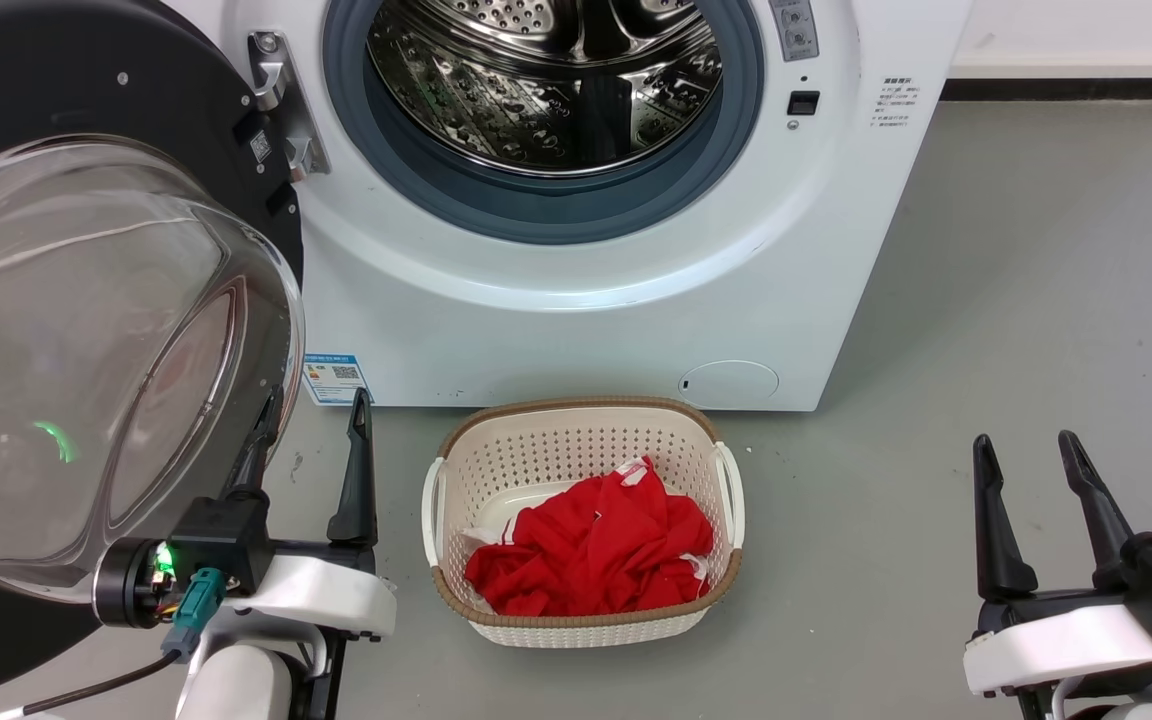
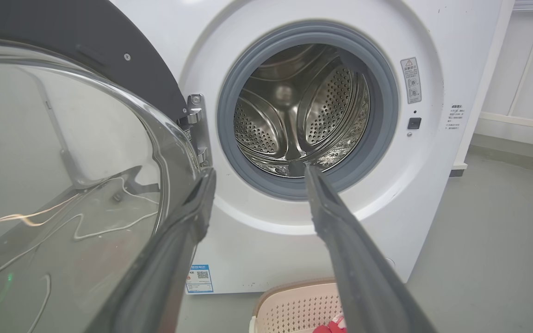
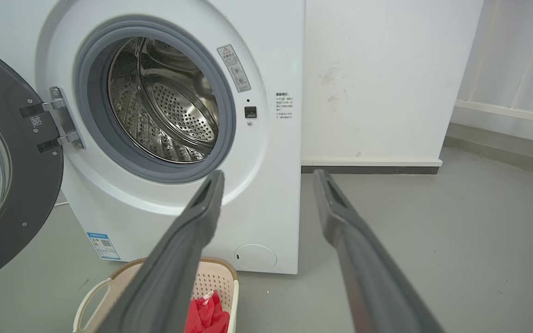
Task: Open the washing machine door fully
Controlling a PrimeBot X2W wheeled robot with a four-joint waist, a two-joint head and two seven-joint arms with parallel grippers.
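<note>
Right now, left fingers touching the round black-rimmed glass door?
Cannot tell. Head view: one of the left gripper fingers overlaps the washing machine door; no plain gap or contact.

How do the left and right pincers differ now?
The left pincer stands close beside the washing machine door; the right pincer stands far from it. The left pincer points at the drum mouth, the right pincer toward the machine's right edge. Both are open and empty.

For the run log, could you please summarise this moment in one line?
washing machine door wide open; left gripper open beside door glass; right gripper open; basket holds red cloth
</note>
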